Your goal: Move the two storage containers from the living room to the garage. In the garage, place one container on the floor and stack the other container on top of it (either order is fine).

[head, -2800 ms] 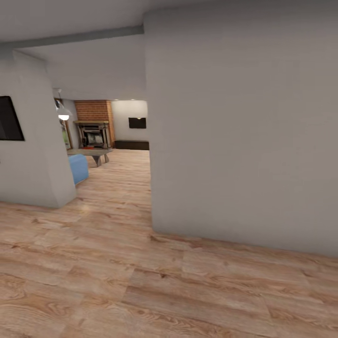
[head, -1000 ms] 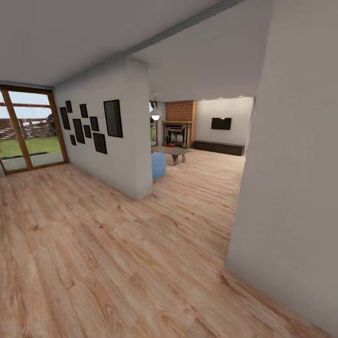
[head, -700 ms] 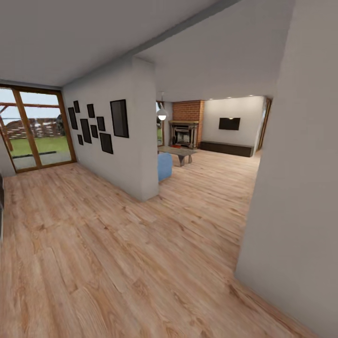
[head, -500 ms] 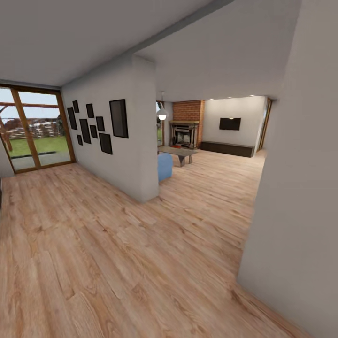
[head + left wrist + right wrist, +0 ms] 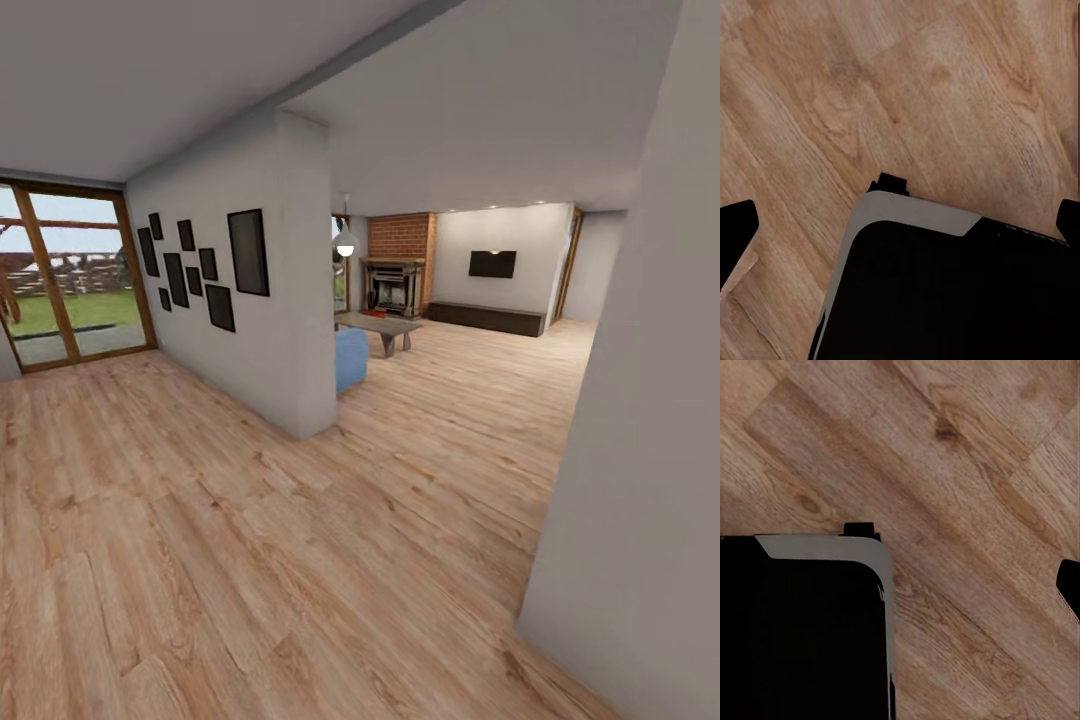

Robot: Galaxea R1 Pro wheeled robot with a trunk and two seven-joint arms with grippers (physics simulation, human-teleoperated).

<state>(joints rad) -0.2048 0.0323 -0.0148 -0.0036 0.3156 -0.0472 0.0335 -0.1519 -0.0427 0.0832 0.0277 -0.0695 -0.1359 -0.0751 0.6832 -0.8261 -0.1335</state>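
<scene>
Two storage containers too small to confirm: red patch (image 5: 374,313) on low table (image 5: 388,324), living room (image 5: 480,345), far ahead past wall corner. Neither arm nearer. Left gripper (image 5: 900,225) spread, empty; right gripper (image 5: 900,585) spread or closed, cannot tell.

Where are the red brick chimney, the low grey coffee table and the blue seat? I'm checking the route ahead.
Red brick chimney (image 5: 401,235), head view, middle of its brick face.
Low grey coffee table (image 5: 380,324), head view, on its top.
Blue seat (image 5: 350,358), head view, on its visible side.
</scene>
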